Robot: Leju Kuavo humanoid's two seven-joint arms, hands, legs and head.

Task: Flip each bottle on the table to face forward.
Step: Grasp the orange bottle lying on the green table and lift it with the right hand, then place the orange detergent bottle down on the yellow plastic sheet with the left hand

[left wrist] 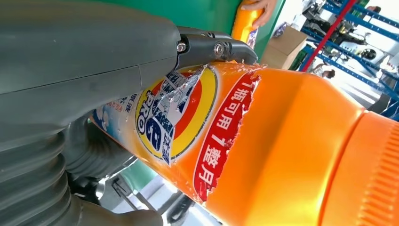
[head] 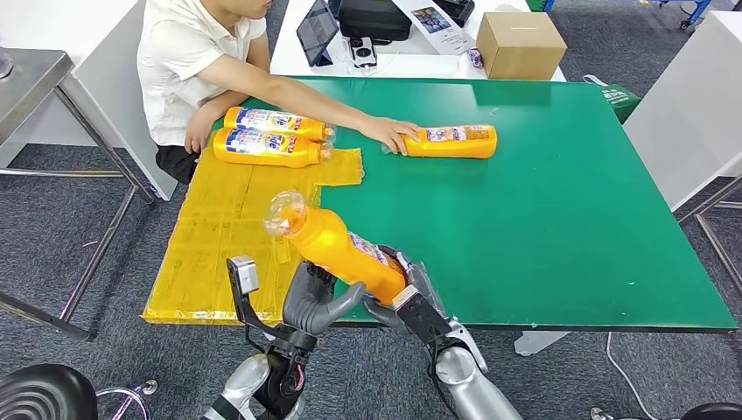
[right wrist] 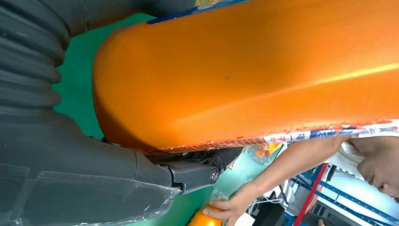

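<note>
I observe the right robot hand gripping 1 orange plastic detergent bottle with a torn printed label point(head: 346, 251), raised above the counter's near edge. The left robot hand point(head: 319, 302) has its grey fingers open beside the bottle's lower body; the right robot hand point(head: 411, 293) clasps the base end. The bottle tilts, its clear cap end toward the far left. In the left wrist view the label point(left wrist: 188, 117) faces the camera, peeled along 1 edge.

The green-topped counter point(head: 560, 219) carries a yellow sheet point(head: 219, 236) over its near-left corner. 2 more orange labelled bottles point(head: 267, 147) lie side by side at the sheet's far end, by the left edge. A 4th orange bottle point(head: 455, 140) lies on its side toward the far edge, with a person's hand point(head: 391, 133) resting on its cap end.
</note>
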